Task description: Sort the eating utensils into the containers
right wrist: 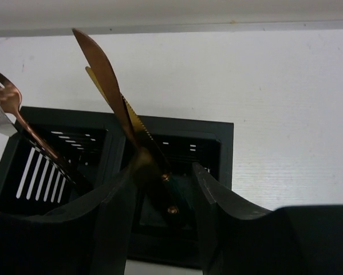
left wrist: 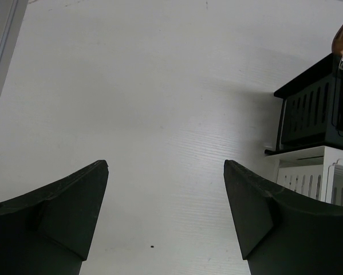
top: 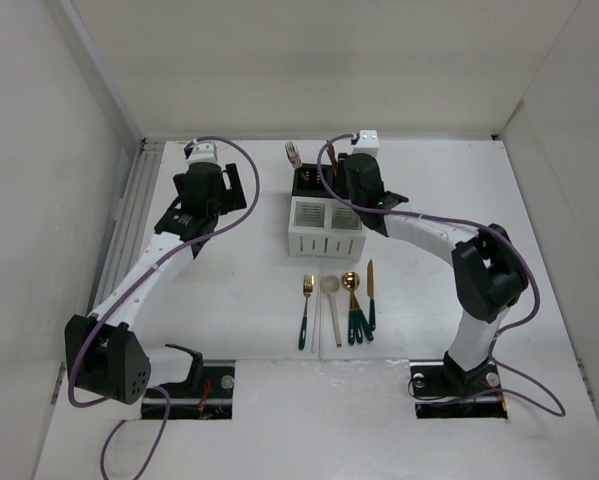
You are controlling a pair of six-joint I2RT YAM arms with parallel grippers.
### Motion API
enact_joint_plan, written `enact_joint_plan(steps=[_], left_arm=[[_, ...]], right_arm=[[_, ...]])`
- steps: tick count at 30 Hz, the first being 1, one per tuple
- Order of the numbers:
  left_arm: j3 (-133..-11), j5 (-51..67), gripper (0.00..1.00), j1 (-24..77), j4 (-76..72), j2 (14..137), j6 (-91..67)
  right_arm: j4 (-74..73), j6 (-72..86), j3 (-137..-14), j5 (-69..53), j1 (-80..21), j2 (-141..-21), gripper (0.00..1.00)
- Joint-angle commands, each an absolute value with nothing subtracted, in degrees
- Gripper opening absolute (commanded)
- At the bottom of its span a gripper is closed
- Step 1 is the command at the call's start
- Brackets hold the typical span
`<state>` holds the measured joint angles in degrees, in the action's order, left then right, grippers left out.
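Right jaws: parted, gripping nothing that I can see, straddling the copper knife [right wrist: 111, 97] that stands in the black caddy's [right wrist: 225, 149] right compartment; I judge the drop done.
Left jaws: wide apart, empty, over bare worktop [left wrist: 148, 114].
Outstanding on worktop: fork [top: 305, 315], cream spoon [top: 331, 286], gold spoons [top: 350, 282], thin white chopsticks, gold knife [top: 371, 285].
Next, I judge: lift straight clear, then fetch one.

Robotics lab test cell, evidently: bare white bench [top: 239, 320] walled by plain white panels [top: 309, 60] at 9, 12, 3 o'clock; cabled arms [top: 144, 275] bolted at 6.
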<state>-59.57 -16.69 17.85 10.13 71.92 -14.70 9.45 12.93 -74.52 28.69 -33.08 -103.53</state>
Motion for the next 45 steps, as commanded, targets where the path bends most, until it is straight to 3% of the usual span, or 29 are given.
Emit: enact_joint_plan(steps=[1, 7, 9, 11, 13, 17, 23, 29, 39, 45], left_arm=[[-58.97, -16.7, 0.8, 17.49, 8.27, 70.76, -15.21], [-58.97, -15.21, 0.8, 17.49, 7.74, 70.14, -14.42], [-58.28, -12.4, 0.74, 17.49, 6.86, 69.09, -13.1], [-56.44, -10.21, 0.66, 17.49, 5.54, 68.47, -11.26], [-55.9, -7.84, 0.66, 17.49, 5.01, 67.94, -10.29], [-53.71, -1.93, 0.66, 18.8, 5.71, 65.75, -7.48], [-46.06, -0.89, 0.66, 30.48, 2.03, 57.58, -3.78], [-41.4, 4.91, 0.65, 40.59, 7.63, 57.64, -12.03], [-31.56, 11.5, 0.61, 50.0, 8.96, 59.5, -23.19], [-32.61, 12.48, 0.61, 50.01, 13.27, 64.86, -26.45]], right_arm=[[12.3, 13.97, -72.96, 27.77, -33.57, -99.59, 0.48], [12.3, 13.97, -71.72, 29.09, -34.8, -92.66, 0.51], [12.3, 13.97, -71.11, 29.71, -36.29, -89.58, 0.55], [11.7, 13.36, -70.49, 31.11, -37.35, -85.27, 0.65], [9.59, 13.36, -70.49, 31.11, -38.06, -83.24, 0.73], [1.07, 15.89, -71.02, 33.48, -39.81, -78.33, 0.79], [-12.9, 24.95, -69.52, 35.24, -41.57, -72.78, 0.79], [-25.38, 33.57, -69.52, 35.24, -42.88, -67.86, 0.79], [-32.95, 39.37, -61.36, 36.83, -45.09, -54.07, 0.79], [-36.64, 44.28, -54.15, 37.97, -45.09, -44.85, 0.79]])
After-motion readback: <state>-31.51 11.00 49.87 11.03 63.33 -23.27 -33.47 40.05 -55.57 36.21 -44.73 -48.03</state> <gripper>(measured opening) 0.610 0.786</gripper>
